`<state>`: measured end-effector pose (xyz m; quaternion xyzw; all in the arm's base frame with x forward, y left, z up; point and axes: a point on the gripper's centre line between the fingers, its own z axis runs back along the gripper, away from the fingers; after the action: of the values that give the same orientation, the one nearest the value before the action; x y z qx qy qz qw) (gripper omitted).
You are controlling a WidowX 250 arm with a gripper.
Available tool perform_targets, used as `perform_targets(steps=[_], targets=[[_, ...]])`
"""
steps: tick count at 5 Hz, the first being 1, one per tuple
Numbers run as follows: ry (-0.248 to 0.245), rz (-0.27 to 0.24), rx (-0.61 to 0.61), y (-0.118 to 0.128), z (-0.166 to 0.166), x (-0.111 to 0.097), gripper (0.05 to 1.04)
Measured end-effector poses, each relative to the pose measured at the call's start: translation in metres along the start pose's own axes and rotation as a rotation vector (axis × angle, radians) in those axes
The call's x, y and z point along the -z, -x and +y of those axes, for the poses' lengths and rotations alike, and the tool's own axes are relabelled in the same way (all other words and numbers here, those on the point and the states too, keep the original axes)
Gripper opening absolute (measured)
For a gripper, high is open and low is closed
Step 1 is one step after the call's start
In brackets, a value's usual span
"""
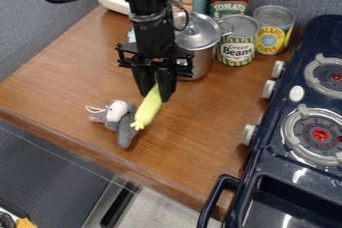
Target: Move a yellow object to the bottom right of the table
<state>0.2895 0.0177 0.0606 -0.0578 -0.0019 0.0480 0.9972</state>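
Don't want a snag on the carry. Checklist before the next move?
1. Claw closed on yellow object: ok, gripped near its upper end.
2. Yellow object at table's bottom right: not ok, left of there.
3. Yellow object off the tabletop: cannot tell.
4. Yellow object free of grey plush: cannot tell, right beside it.
5. Lid on pot: ok.

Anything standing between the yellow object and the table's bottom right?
Nothing visible does. The yellow object is in the gripper; the grey toy lies to its left in the view, off that path, and the stove only borders the table.
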Motion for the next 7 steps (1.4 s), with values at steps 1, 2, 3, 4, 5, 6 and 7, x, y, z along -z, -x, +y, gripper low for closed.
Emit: perform_targets(steps=[1, 2, 3, 4, 5, 6, 7], targets=[[-0.031, -0.033, -0.123, -0.005, 0.027, -0.006, 0.354], [-0.018, -0.085, -0.172, -0.021, 0.033, -0.019, 0.354], [-0.018, -0.075, -0.188, -0.028, 0.036, -0.016, 0.354], [-0.021, -0.074, -0.193, -0.031, 0.037, -0.016, 0.354], [-0.021, -0.062, -0.202, -0.031, 0.037, -0.013, 0.354], [-0.019, -0.064, -0.202, -0.032, 0.037, -0.013, 0.354], [-0.017, -0.066, -0.21, -0.032, 0.038, -0.014, 0.354]])
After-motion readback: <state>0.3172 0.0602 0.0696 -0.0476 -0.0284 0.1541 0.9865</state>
